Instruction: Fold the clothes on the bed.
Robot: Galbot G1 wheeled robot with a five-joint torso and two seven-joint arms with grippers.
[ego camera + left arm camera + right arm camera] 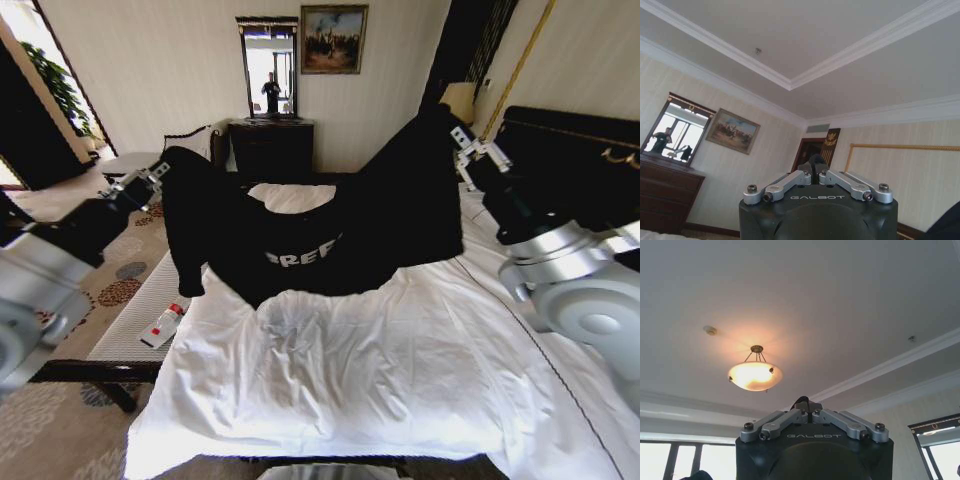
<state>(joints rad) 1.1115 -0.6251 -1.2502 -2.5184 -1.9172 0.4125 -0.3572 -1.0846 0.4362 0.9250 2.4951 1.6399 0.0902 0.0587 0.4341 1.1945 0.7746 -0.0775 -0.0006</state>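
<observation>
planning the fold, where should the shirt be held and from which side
By its two top corners, as now: left gripper and right gripper each pinch one from outside, so the shirt hangs spread above the bed, lettering facing the robot.

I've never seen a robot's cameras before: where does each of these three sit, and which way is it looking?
Head view: on the robot's head, looking forward and down at the bed; both arms show, the left gripper and right gripper holding the black T-shirt up between them.
Left wrist view: on the left wrist, tilted up at wall and ceiling; the left gripper shows, shut on dark cloth.
Right wrist view: on the right wrist, aimed at the ceiling lamp; the right gripper shows.
Shared: head and left wrist views both show the mirror and painting.
</observation>
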